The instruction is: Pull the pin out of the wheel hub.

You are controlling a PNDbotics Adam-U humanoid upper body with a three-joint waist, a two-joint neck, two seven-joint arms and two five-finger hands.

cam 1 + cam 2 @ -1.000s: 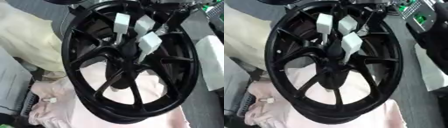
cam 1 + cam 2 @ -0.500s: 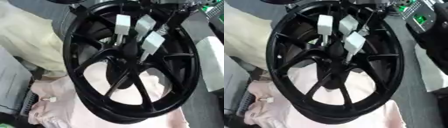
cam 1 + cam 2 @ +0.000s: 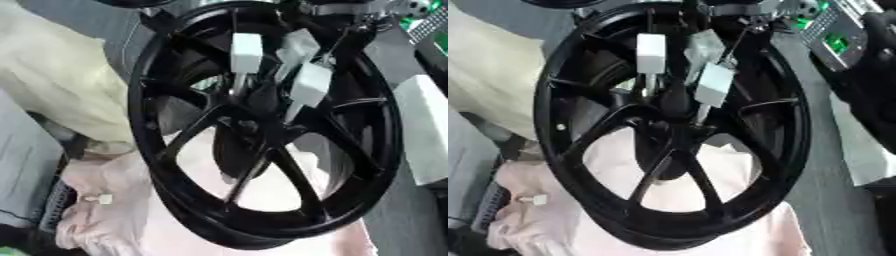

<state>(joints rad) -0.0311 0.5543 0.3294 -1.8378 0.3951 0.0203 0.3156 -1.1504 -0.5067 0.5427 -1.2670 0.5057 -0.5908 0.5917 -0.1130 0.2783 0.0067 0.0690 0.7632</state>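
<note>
A large black wheel (image 3: 262, 130) fills nearly the whole view, standing almost upright and leaning a little, its spokes running in to the wheel hub (image 3: 249, 117) at the middle. We judge it is propped this way so that the hub faces us and can be reached from the front.

One robot hand (image 3: 677, 80) comes down from the top of the view over the upper half of the wheel. Below its dark fingers are pale rectangular pin heads that stand at the hub and crowd close about it. We cannot tell which arm it belongs to, nor whether the fingers are closed on anything or only poised there. No other robot hand can be made out.

Which pin is meant we cannot pick out with certainty; the thin pale shafts below the pin heads run into the hub, so we judge it is not yet drawn out.

The wheel rests on pale pink cloth (image 3: 140, 200), bunched at the lower left, probably as padding, with a small white object (image 3: 98, 199) lying on it. A cream-coloured fabric (image 3: 52, 85) fills the left side. At the right are grey floor (image 3: 833, 200), a white slab (image 3: 424, 130), and a device with green panels (image 3: 837, 42).
</note>
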